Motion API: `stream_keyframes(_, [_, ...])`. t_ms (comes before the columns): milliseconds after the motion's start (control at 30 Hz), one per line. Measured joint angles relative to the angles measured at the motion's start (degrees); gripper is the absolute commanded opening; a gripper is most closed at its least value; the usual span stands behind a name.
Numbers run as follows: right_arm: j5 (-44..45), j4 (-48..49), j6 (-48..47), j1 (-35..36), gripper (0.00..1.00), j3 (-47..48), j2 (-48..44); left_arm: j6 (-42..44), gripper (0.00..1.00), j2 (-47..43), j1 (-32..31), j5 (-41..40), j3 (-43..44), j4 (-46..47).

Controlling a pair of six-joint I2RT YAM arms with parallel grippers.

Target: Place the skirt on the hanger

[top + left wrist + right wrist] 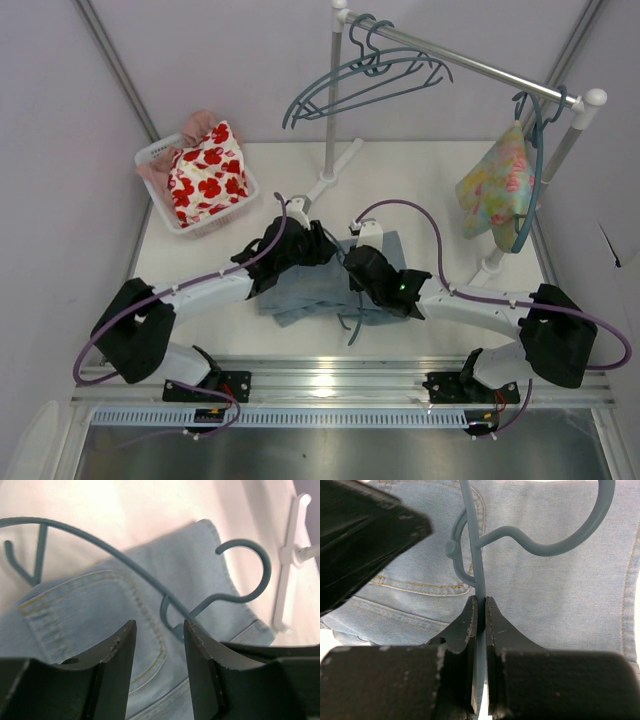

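The light blue denim skirt [310, 292] lies flat on the table between the two arms; its pocket stitching shows in the left wrist view [100, 605] and the right wrist view [560, 580]. A teal hanger [479, 575] is held up over the skirt, its hook curling right [245, 580]. My right gripper [481, 602] is shut on the hanger's arm just below the hook's neck. My left gripper [159, 630] is open, hovering just above the skirt next to the hanger's neck, holding nothing. In the top view both grippers [335, 255] meet over the skirt.
A white rail stand [335, 100] rises at the back with two teal hangers [365, 80] on its bar. A pastel floral garment [497, 190] hangs on a hanger at the right end. A white basket [160, 155] with red-flowered cloth sits back left.
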Motion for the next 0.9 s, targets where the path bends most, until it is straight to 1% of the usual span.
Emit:
stream_keyframes(167, [-0.74, 1.55, 0.22, -0.09, 0.00, -1.49, -0.76, -6.12, 0.56, 5.20, 1.92, 0.76, 2.97, 0.81])
stream_keyframes(300, [-0.83, 2.08, 0.42, -0.09, 0.00, -1.90, -1.29, -11.45, 0.60, 7.93, 3.08, -0.33, 4.70, -0.04])
stream_keyframes(467, [-0.83, 2.80, 0.39, -0.02, 0.00, -1.92, -1.46, -16.46, 0.60, 10.91, 3.08, -2.10, 10.08, -1.33])
stream_keyframes(600, [-0.85, 3.50, 0.37, 0.20, 0.00, -1.92, -1.46, -19.56, 0.57, 13.25, 3.02, -2.86, 13.20, -1.51])
stream_keyframes(767, [-0.83, 3.65, 0.35, 0.68, 0.00, -1.92, -1.46, -22.56, 0.55, 15.80, 2.71, -4.28, 14.49, -2.78])
stream_keyframes(900, [-0.50, 3.43, 0.37, 1.05, 0.00, -1.92, -1.46, -24.11, 0.56, 15.80, 2.25, -5.99, 14.45, -3.96])
